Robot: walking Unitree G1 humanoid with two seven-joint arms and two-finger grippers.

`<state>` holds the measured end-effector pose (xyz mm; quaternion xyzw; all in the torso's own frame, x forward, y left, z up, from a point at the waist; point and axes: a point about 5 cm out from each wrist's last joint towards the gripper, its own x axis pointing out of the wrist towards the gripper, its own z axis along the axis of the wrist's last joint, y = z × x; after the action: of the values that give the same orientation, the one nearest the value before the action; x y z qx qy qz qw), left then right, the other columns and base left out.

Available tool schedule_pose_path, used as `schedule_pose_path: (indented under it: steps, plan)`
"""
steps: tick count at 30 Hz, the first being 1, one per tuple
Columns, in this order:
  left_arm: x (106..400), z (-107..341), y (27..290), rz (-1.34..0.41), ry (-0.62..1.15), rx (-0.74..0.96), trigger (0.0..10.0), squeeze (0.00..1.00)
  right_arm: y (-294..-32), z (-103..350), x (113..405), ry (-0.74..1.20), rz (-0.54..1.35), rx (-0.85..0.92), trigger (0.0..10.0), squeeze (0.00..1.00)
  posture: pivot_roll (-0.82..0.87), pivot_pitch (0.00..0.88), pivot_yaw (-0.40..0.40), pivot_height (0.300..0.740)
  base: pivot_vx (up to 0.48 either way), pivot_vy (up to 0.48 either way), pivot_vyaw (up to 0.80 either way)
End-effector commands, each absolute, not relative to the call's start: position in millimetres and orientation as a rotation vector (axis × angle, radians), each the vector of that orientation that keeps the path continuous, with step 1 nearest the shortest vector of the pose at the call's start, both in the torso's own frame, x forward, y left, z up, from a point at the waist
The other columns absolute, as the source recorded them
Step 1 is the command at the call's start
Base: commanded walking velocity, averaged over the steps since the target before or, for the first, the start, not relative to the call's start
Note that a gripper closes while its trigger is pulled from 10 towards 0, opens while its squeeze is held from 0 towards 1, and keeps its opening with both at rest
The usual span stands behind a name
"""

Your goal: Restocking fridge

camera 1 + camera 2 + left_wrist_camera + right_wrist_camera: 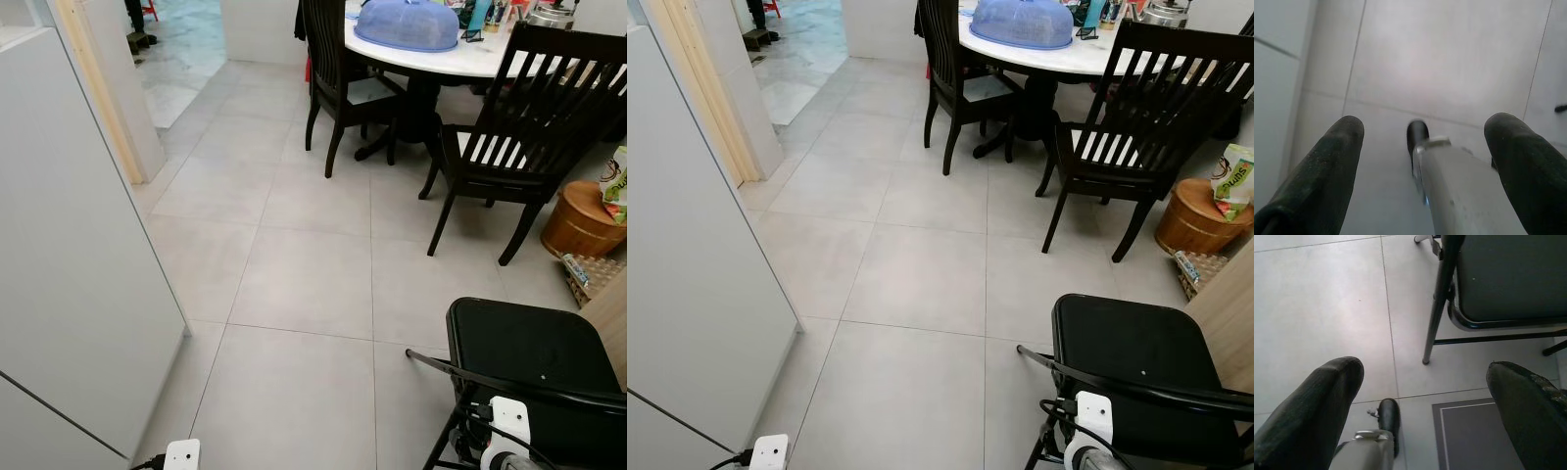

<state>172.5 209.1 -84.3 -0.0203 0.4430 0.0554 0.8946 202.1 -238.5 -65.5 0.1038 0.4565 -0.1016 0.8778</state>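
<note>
The white fridge (69, 274) stands shut along my left side, with a door seam running low across its front. Both arms hang at my sides, their white wrist ends showing at the left wrist (182, 455) and the right wrist (507, 419). In the left wrist view my left gripper (1427, 125) is open over grey floor tiles, with nothing between its fingers (1342, 142). My right gripper (1427, 369) is open too, above the floor beside the leg of a black folding chair (1437, 308). No food item can be seen in either gripper.
A black folding chair (534, 352) stands close at my right. Beyond it are dark wooden chairs (509, 147), a white round table (441, 57) with a blue food cover (407, 24), a wooden tub (580, 220) and an egg tray (593, 272). A doorway (181, 49) opens at the back left.
</note>
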Motion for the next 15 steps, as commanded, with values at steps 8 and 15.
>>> schedule_pose_path:
  steps: [8,15]
  plan:
    - [169.4,-81.8,216.7,0.124,0.849,-0.056,10.0,0.0,-235.2,-64.0,204.1,0.817,-0.306,0.29,10.0,0.0,0.0,0.0,0.037,0.74,0.0,0.0,0.0]
    - [164.4,-81.5,217.2,0.103,0.807,-0.063,10.0,0.0,-236.9,-61.1,202.7,0.722,-0.281,0.245,10.0,0.0,-0.07,0.0,0.058,0.74,0.0,0.0,0.0]
